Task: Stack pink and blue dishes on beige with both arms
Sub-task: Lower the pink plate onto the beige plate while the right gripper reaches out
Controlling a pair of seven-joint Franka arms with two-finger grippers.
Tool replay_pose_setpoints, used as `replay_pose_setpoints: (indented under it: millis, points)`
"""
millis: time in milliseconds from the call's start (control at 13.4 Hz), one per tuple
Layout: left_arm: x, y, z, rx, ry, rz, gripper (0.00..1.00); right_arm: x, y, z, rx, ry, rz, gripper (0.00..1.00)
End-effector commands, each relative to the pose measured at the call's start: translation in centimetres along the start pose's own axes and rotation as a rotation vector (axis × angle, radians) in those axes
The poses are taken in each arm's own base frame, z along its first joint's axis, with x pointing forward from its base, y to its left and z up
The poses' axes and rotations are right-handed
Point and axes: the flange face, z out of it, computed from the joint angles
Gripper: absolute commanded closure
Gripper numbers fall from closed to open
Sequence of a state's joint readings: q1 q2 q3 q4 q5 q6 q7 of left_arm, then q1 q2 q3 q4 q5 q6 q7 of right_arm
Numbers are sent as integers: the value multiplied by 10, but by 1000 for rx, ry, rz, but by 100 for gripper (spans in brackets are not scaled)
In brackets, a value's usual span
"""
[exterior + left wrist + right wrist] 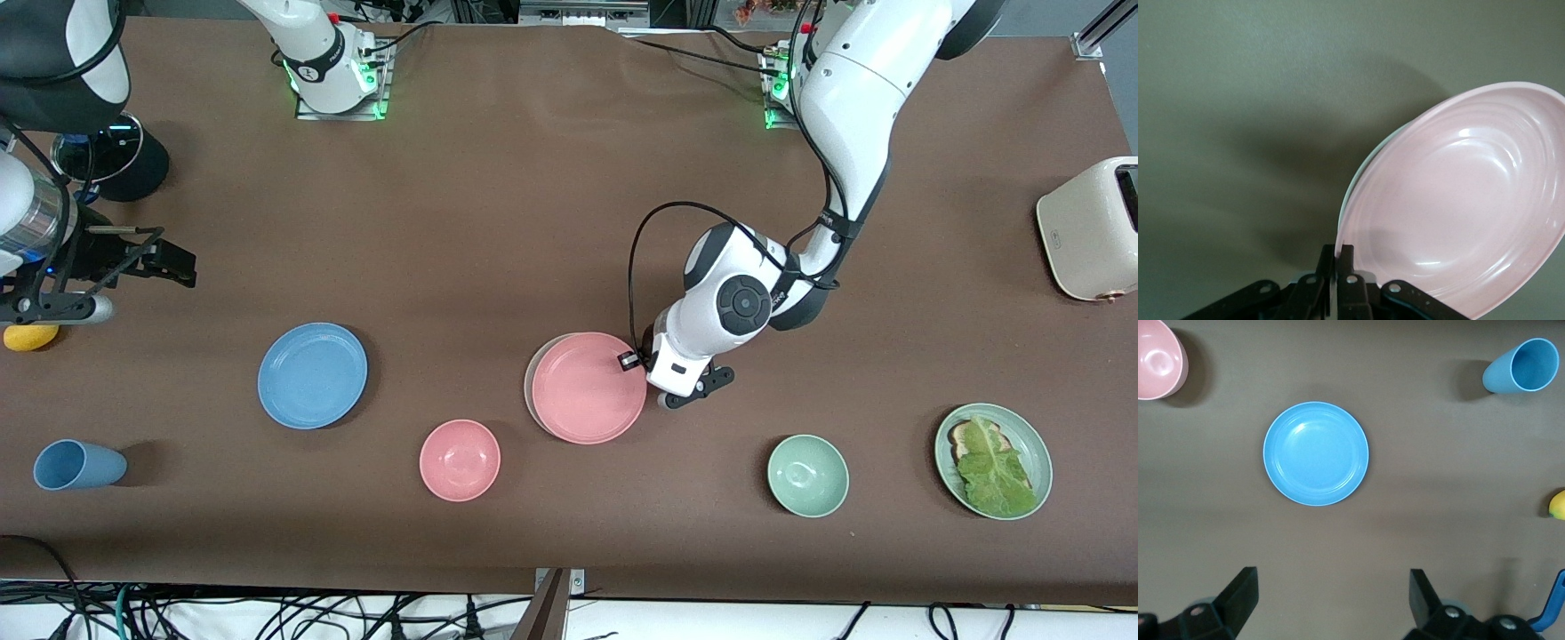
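The pink plate [589, 388] lies over the beige plate [532, 382], shifted a little toward the left arm's end, so only a crescent of beige shows. My left gripper [642, 363] is shut on the pink plate's rim at that end. In the left wrist view its fingers [1339, 248] pinch the edge of the pink plate [1458, 200], with the beige plate's rim [1365, 160] peeking out beneath. The blue plate [312, 375] lies flat toward the right arm's end. My right gripper [173, 260] hovers open and empty over bare table there; its wrist view shows the blue plate [1316, 453] past the gripper [1333, 573].
A pink bowl [460, 460] sits between the plates, nearer the camera. A blue cup [78, 465] lies on its side and a yellow object [31, 337] sits at the right arm's end. A green bowl [807, 476], a lettuce plate [993, 460] and a toaster [1089, 228] occupy the left arm's end.
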State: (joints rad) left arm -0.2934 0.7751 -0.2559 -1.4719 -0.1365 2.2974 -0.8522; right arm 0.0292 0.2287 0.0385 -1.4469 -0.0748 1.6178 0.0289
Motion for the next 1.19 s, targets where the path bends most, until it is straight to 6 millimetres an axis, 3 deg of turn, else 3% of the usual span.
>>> replay_pose_setpoints:
  millis: [0, 74, 149, 223, 298, 595, 893, 1116]
  points:
    - [9, 10, -2, -30, 2, -17, 100, 8, -4, 10, -2, -15, -14, 0]
    - [11, 12, -1, -36, 2, -18, 100, 11, -5, 20, -1, -27, -15, 0]
    - [12, 12, -1, -37, 5, -18, 76, 17, -5, 34, 0, -35, -16, 0]
    - [13, 11, -1, -35, 7, -9, 18, 22, -5, 47, 3, -46, -17, 0]
    - [14, 11, -2, -34, 11, -6, 0, 28, -6, 63, 4, -52, -18, 0]
    - [23, 7, -21, -38, 27, -13, 0, 51, 2, 127, 5, -53, -8, 0]
    - [52, -23, -47, 19, 34, -33, 0, 68, 23, 173, 13, -41, 23, 0]
    - [77, -61, -67, 90, -10, 45, 0, 82, 30, 224, 21, -36, 34, 0]
